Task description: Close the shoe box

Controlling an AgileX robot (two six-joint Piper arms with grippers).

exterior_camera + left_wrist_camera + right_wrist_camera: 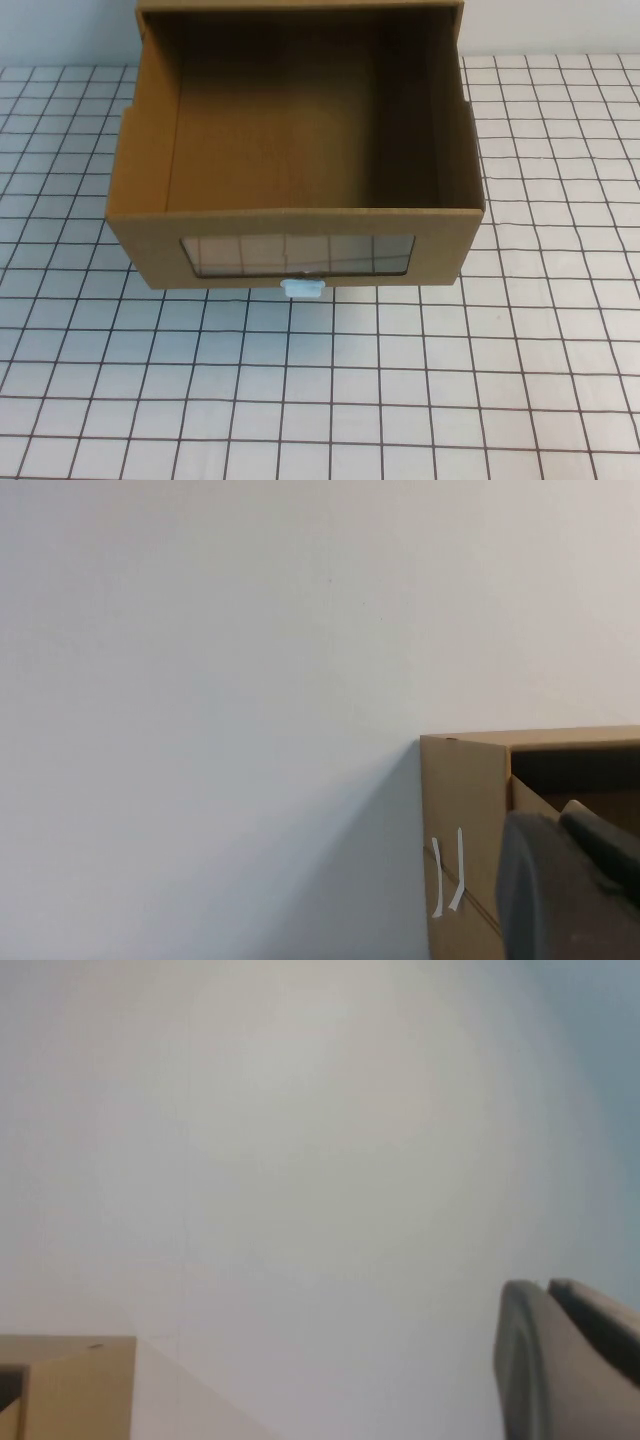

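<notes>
The shoe box [140, 180] is brown cardboard and stands at the back middle of the table. Its drawer is pulled far out toward me and is empty inside. The clear window [297, 255] is in the drawer front, with the white pull tab [303, 288] below it. Neither gripper shows in the high view. My left gripper [560, 825] is raised beside a corner of the box [465, 810], fingers together and empty. My right gripper [548, 1288] is raised on the other side, fingers together and empty, with a box corner [80, 1390] low in its view.
The table [400, 390] is covered in a white sheet with a black grid. A plain white wall stands behind the box. Two white tape strips [448, 875] are stuck on the box side.
</notes>
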